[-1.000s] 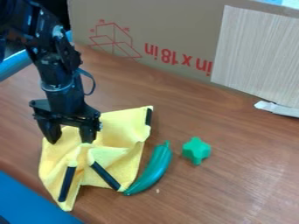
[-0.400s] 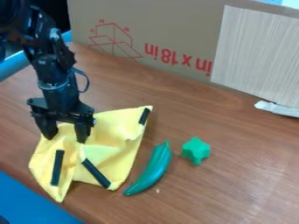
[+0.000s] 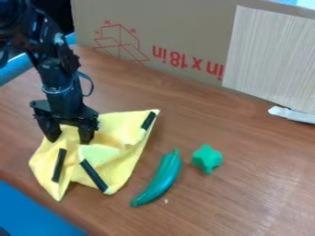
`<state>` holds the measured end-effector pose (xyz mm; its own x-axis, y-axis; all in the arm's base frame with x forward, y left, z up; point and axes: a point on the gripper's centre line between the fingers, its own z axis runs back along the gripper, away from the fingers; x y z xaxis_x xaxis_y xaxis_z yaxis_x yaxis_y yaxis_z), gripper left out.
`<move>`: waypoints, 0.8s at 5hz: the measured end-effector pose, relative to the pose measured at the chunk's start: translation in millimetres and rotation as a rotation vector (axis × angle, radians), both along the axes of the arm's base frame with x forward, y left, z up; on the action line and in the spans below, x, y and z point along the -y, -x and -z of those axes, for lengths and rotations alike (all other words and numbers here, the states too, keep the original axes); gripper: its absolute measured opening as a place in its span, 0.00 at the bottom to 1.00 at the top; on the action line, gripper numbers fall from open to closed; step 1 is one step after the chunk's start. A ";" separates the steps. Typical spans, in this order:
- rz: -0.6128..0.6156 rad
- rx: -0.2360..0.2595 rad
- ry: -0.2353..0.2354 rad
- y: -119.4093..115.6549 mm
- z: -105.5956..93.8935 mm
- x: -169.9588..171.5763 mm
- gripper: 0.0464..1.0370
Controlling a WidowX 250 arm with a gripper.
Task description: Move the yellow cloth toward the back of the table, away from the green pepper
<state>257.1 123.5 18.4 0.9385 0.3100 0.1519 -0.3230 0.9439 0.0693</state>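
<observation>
1 yellow cloth (image 3: 117, 159) under 1 black gripper (image 3: 69, 139), left part of the wooden table (image 3: 246, 179).

Pincer apart, its 2 fingers pointing down at the cloth's upper left part; contact hard to tell. Cloth rumpled, with 3 dark strips: 2 toward the near edge, 1 at the far right corner. Long green pepper (image 3: 162, 177) just right of the cloth, not touching; green star-shaped piece (image 3: 207, 158) right of the pepper, apart. Cardboard box (image 3: 184, 32) behind, red print on its side.
</observation>
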 end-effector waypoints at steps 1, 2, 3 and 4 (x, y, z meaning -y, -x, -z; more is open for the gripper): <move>-0.046 0.029 -0.011 -18.2 -1.2 -13.9 0.96; -0.145 0.042 0.001 -47.0 -6.0 -34.2 0.96; -0.274 0.040 0.019 -74.3 -9.2 -64.0 0.96; -0.380 0.047 0.035 -96.8 -14.1 -95.0 0.96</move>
